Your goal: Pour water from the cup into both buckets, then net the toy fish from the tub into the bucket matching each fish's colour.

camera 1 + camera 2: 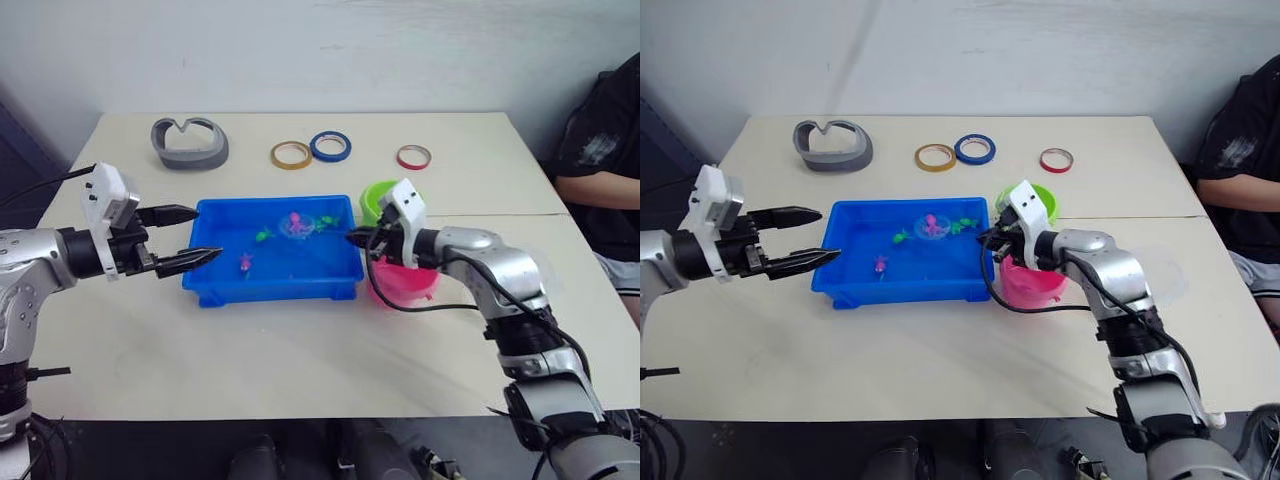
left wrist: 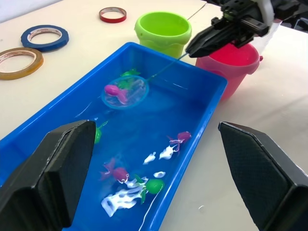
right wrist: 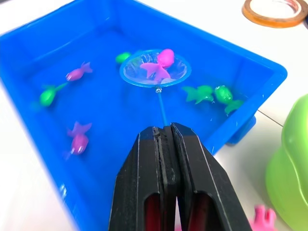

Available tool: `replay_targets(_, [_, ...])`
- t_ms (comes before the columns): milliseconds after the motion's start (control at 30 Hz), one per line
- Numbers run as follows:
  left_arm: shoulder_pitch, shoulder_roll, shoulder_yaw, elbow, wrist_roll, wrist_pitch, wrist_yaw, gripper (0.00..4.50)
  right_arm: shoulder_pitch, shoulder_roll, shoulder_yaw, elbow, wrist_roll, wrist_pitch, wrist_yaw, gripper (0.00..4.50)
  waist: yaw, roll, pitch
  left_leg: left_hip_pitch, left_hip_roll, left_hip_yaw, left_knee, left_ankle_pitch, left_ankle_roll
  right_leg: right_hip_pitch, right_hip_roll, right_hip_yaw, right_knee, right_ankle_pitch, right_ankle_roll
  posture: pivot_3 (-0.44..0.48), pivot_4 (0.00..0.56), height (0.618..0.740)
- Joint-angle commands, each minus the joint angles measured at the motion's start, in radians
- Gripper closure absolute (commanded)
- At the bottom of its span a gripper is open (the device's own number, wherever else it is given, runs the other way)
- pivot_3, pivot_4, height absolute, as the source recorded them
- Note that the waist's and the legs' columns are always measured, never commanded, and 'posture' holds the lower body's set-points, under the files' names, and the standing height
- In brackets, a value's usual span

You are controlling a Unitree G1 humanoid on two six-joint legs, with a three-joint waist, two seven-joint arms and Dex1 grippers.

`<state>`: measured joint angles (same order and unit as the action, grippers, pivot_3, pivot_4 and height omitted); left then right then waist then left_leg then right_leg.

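- The net (image 3: 155, 69) is held by its thin handle in the right hand (image 3: 166, 139), whose two black fingers are pressed together on it, above the right end of the tub (image 1: 270, 285).
- The net's blue hoop is seen inside the tub near its far side, with a pink fish (image 3: 159, 63) lying in it.
- The tub is placed in the middle of the worktop (image 1: 300, 350), and water is seen in it.
- Other pink and green toy fish (image 2: 115, 172) are scattered in the water, some near the hoop and some towards the left end.
- The green bucket (image 2: 162, 30) and the pink bucket (image 2: 231, 65) are set side by side just beyond the tub's right end, the green one farther back.
- The left hand (image 1: 185, 237) is held wide open and empty at the tub's left end, its fingers pointed at the tub.
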<state>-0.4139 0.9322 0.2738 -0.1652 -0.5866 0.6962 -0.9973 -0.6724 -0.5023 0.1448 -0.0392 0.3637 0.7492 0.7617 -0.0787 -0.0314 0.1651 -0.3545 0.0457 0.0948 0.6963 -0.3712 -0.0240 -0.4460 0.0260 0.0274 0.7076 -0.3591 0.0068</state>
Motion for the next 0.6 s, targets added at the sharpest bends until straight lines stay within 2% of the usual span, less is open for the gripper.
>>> replay_targets(33, [-0.071,-0.021,-0.031,0.015,-0.025,-0.009,-0.024,0.03,0.055,-0.057,-0.055,-0.159,0.019,-0.044,0.034,4.50,0.003,0.000,0.000,0.000,0.000,0.000,0.000,0.000,0.000,0.000,0.000,0.000,0.000,0.000,0.000,0.000,0.150,0.740])
replay_targets(200, [-0.170,-0.066,-0.110,0.040,-0.059,0.012,-0.095,0.03,0.195,-0.142,-0.181,-0.344,0.060,-0.082,0.044,4.50,0.008,0.000,0.000,0.000,0.000,0.000,0.000,0.000,0.000,0.000,0.000,0.000,0.000,0.000,0.000,0.000,0.150,0.740])
replay_targets(400, [-0.288,-0.138,-0.215,0.100,-0.026,-0.039,-0.160,0.03,0.413,-0.251,-0.463,-0.537,0.162,-0.059,0.051,4.50,0.026,0.000,0.000,0.000,-0.001,0.000,0.000,0.000,0.000,0.001,0.000,0.000,-0.001,0.000,0.000,0.000,0.150,0.740])
replay_targets(600, [-0.385,-0.218,-0.306,0.212,0.023,-0.114,-0.234,0.03,0.678,-0.317,-0.701,-0.628,0.139,-0.122,0.088,4.50,0.035,0.000,0.000,0.001,-0.001,0.000,0.000,0.000,0.000,0.002,0.001,0.001,-0.001,0.000,0.001,0.000,0.150,0.740])
